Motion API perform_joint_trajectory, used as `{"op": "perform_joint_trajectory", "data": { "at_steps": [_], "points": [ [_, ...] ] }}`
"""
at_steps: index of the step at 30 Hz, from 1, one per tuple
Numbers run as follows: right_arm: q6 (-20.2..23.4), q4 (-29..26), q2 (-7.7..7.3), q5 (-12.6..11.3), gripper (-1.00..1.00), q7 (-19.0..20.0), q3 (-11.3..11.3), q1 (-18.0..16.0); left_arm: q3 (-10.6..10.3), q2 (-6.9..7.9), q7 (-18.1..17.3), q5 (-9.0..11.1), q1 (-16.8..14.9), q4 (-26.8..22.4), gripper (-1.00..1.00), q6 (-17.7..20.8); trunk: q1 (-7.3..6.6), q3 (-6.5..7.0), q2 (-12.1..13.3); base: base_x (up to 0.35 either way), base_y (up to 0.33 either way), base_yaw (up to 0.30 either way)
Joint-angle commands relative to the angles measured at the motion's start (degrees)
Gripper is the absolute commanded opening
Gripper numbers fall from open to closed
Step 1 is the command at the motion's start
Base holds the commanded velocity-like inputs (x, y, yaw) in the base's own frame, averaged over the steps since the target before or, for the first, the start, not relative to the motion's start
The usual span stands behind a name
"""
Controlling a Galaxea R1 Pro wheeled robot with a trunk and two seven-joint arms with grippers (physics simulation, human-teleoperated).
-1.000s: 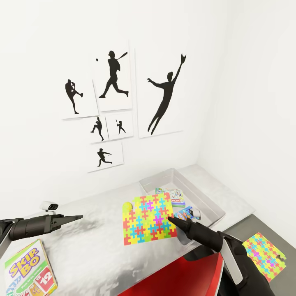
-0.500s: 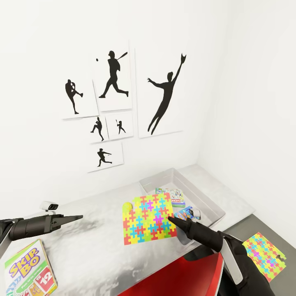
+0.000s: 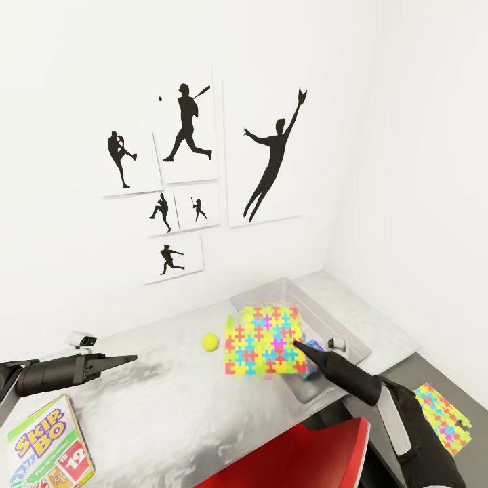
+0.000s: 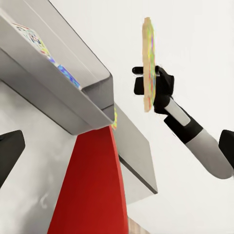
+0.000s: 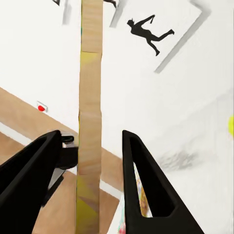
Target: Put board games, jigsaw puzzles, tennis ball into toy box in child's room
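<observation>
My right gripper (image 3: 298,347) is shut on a jigsaw puzzle (image 3: 264,341), a flat box with bright puzzle print, holding it upright above the near left end of the grey toy box (image 3: 353,338). In the right wrist view the puzzle (image 5: 90,122) stands edge-on between the fingers. A blue board game (image 3: 314,350) peeks out inside the box. The tennis ball (image 3: 210,342) lies on the table (image 3: 156,400) just left of the puzzle. The SKIP-BO board game (image 3: 47,444) rests at the table's near left corner, below my open, empty left gripper (image 3: 133,358).
A second jigsaw puzzle (image 3: 444,415) lies on a lower grey surface right of the table. A red chair (image 3: 298,454) stands against the table's front edge under my right arm. White walls close the back and right, with black silhouette posters (image 3: 183,129).
My right gripper has carried the jigsaw puzzle right and away, over the toy box, uncovering the tennis ball. The left arm has not moved.
</observation>
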Motion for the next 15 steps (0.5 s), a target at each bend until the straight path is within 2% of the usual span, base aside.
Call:
{"op": "perform_joint_trajectory", "data": {
  "at_steps": [1,5,7,10,15],
  "points": [
    [1.25,0.03,0.01,-0.25,-1.0,-0.91,-0.78,-0.68,-0.04,0.01,-0.2,0.0,-0.05,-0.01,1.0,0.61,0.03,-0.13,-0.13,0.0,0.0,0.0],
    [3.71,0.15,0.2,-0.59,-1.0,-6.96,-4.15,-4.45,-0.06,0.0,-0.2,0.0,-0.05,0.01,1.0,0.55,0.03,-0.13,-0.13,0.0,0.0,0.0],
    [4.16,0.31,0.3,-0.66,-1.0,-9.62,-4.92,-6.2,-0.1,-0.01,-0.2,0.0,-0.05,0.03,1.0,0.54,0.03,-0.13,-0.13,0.0,0.0,0.0],
    [4.47,3.43,0.4,-0.78,-1.0,-14.74,-5.51,-10.06,-0.12,-0.11,-0.2,-0.05,-0.05,0.03,1.0,0.53,0.03,-0.13,-0.13,0.0,0.0,0.0],
    [4.06,10.25,0.66,-0.82,-1.0,-19.96,-5.75,-14.92,-0.11,-0.24,-0.2,-0.03,-0.03,0.02,1.0,0.53,0.03,-0.13,-0.13,0.0,0.0,0.0]
  ]
}}
